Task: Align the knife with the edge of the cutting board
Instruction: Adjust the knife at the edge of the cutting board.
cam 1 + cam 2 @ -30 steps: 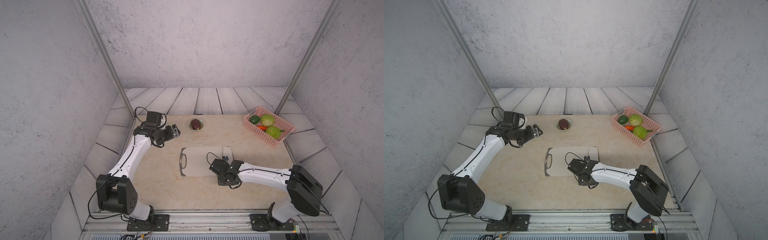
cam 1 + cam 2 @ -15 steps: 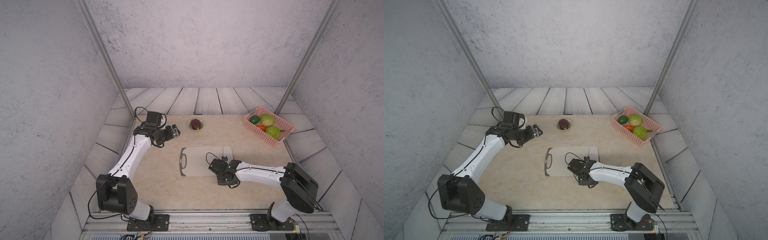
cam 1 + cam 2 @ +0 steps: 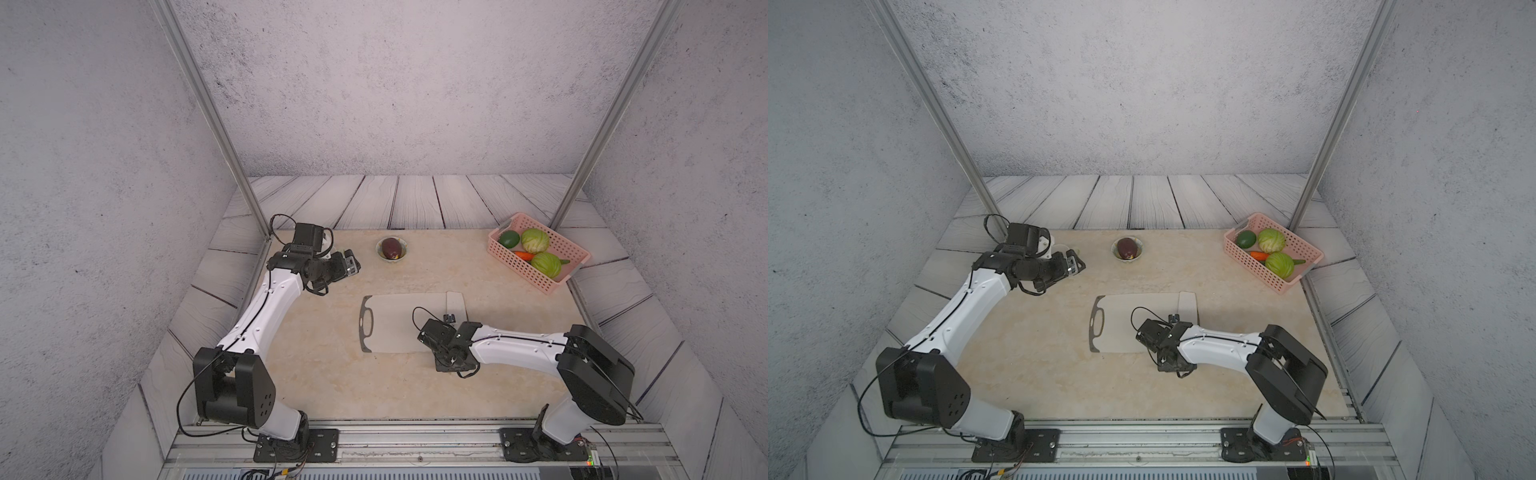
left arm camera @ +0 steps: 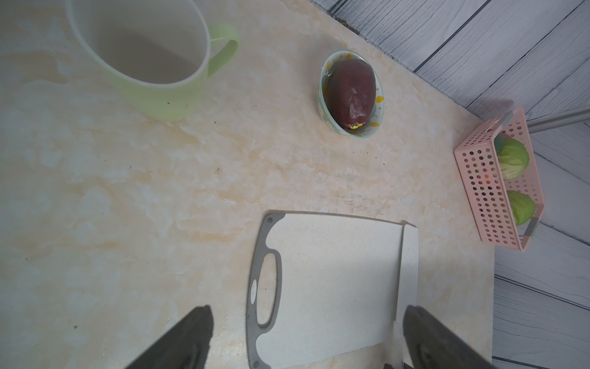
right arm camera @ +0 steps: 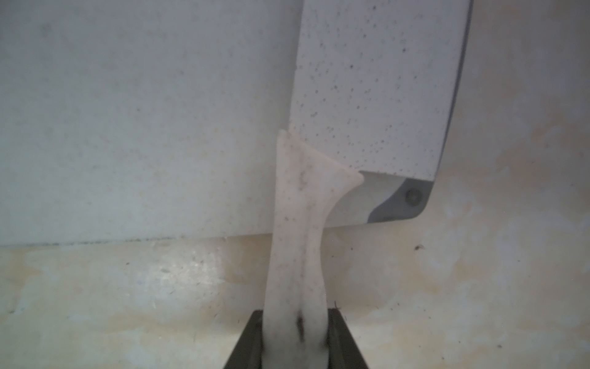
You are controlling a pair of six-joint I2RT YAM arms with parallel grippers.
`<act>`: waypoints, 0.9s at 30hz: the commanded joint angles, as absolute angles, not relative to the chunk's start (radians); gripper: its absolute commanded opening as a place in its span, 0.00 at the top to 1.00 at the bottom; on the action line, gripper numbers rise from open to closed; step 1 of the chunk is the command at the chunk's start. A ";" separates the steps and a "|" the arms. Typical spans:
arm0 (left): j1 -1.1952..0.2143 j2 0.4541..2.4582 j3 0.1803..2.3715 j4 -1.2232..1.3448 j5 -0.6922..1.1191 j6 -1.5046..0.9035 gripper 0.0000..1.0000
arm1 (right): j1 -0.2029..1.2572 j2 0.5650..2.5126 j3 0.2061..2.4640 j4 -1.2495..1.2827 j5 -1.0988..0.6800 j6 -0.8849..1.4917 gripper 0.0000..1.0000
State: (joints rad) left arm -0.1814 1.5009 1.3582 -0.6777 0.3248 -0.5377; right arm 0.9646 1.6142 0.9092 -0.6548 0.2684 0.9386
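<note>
A pink basket [image 3: 519, 268] of vegetables sits centre right in both top views. A small bowl [image 3: 378, 249] holds a purple fruit [image 3: 392, 247].

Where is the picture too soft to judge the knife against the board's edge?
Right wrist view: knife blade and cutting board trim readable, handle blurs near the right gripper. Both top views: even light, pale knife barely contrasts with board. Left wrist view: mug soft.

— Kitchen or lab?
— A lab cell dressed as a kitchen. White robot arms [image 3: 266, 307] stand on a metal rail [image 3: 415, 440] on the near side of the cutting board [image 3: 395, 324]. Aluminium posts [image 3: 208, 108] and grey panel walls [image 3: 395, 83] box it in.
— The kitchen part?
— A marble-look bench [image 3: 353, 382] under the board, a pink vegetable basket [image 3: 528, 270] beyond its right end, and a bowl [image 4: 379, 105] behind it.
</note>
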 commanded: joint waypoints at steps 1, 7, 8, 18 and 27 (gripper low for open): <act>-0.184 1.514 1.363 -0.694 0.313 -0.516 0.02 | 0.962 1.624 0.892 -0.655 0.269 0.928 1.00; -0.185 1.515 1.362 -0.695 0.307 -0.515 0.02 | 0.961 1.626 0.880 -0.644 0.262 0.919 1.00; -0.184 1.515 1.364 -0.695 0.306 -0.515 0.02 | 0.962 1.626 0.878 -0.642 0.262 0.916 1.00; -0.184 1.519 1.365 -0.696 0.300 -0.512 0.02 | 0.961 1.629 0.860 -0.618 0.251 0.896 1.00; -0.184 1.520 1.367 -0.700 0.297 -0.511 0.02 | 0.960 1.635 0.855 -0.614 0.249 0.885 1.00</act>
